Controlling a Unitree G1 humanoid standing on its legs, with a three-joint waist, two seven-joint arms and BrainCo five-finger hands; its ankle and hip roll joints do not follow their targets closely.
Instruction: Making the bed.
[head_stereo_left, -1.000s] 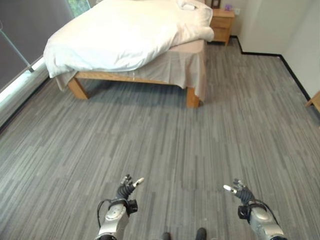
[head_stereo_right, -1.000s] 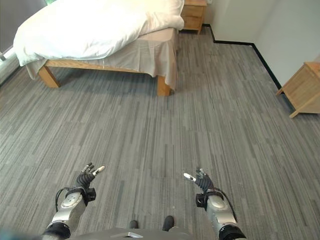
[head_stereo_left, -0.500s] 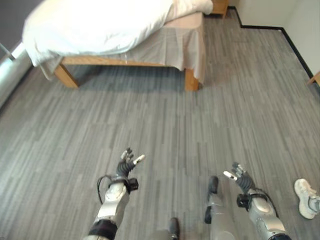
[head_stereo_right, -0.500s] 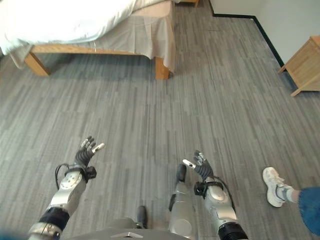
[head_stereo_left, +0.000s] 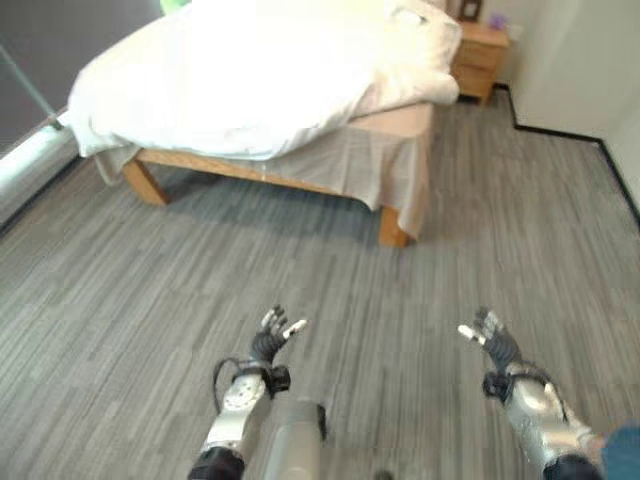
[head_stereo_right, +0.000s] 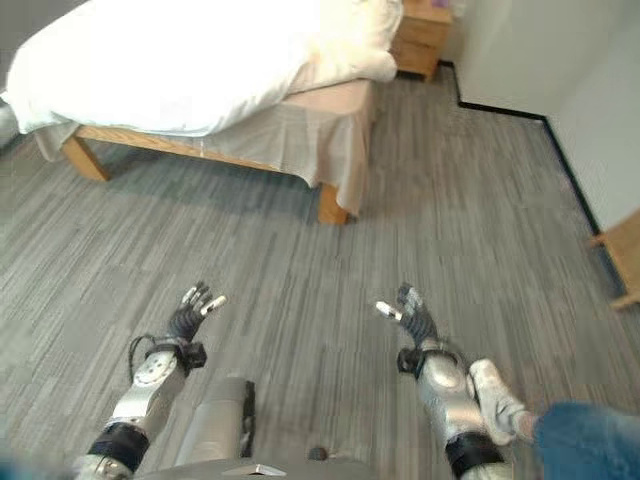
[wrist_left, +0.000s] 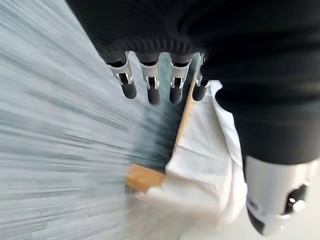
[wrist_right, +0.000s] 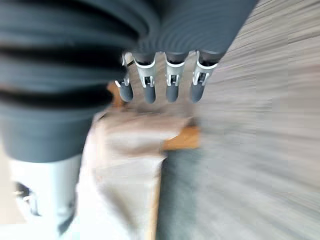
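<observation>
A wooden-framed bed stands at the far side of the room, well ahead of me. A rumpled white duvet lies bunched over it, and a beige sheet hangs down at the foot end. My left hand is held low over the grey floor, open, fingers spread and empty. My right hand is at the same height to the right, open and empty too. The bed's wooden leg and hanging sheet show past the fingers in both wrist views.
A wooden nightstand stands by the head of the bed. A person's shoe and blue trouser leg are close behind my right arm. A wall with a black skirting runs along the right. Grey plank floor lies between me and the bed.
The camera has swung up, so more of the bed and the nightstand show. The person's shoe is now close beside my right arm. Both hands stay open.
</observation>
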